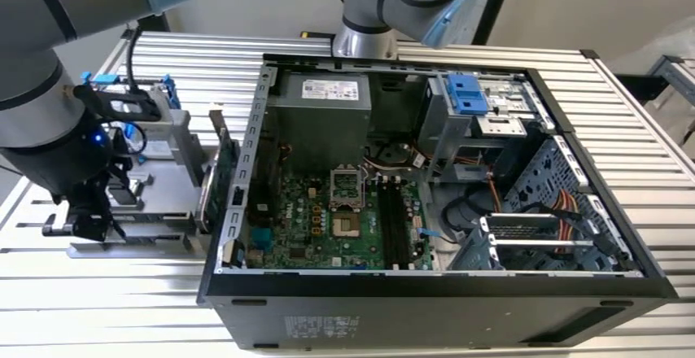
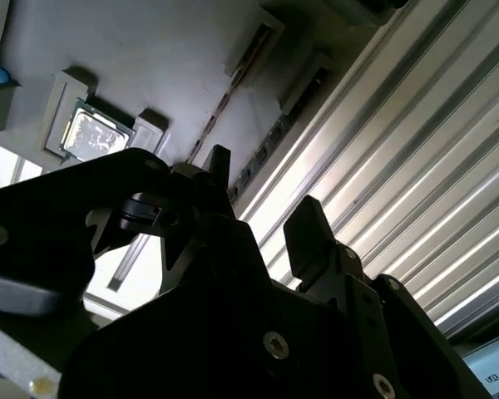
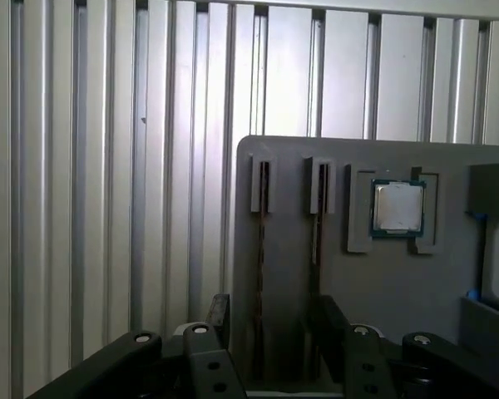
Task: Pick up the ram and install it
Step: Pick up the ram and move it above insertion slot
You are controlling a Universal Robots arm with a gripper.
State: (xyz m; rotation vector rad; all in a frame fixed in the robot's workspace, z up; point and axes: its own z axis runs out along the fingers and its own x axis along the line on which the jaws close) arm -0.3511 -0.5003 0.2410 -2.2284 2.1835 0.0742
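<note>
Arm (image 1: pixel 38 114) low at exterior view's left, tool (image 3: pixel 274 317) downward, fingers (image 3: pixel 219 309) apart

The case (image 1: pixel 434 309) is left open on top, so the slots (image 1: pixel 395 228) can be reached from above, though they are flanked by cables (image 1: pixel 467 211) and the drive cage (image 1: pixel 543 183) on the exterior view's right. Between tray (image 1: pixel 163 240) and case, passage is narrowed by an upright green card (image 1: pixel 224 179).

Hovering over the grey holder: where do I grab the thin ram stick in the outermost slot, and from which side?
Probably its exposed long edge, near mid-length, coming straight down at the grey holder. The thin ram stick stands on edge in a narrow slot, so only its flat faces offer grip: one finger of the open gripper each side, clear of the second stick alongside.
</note>
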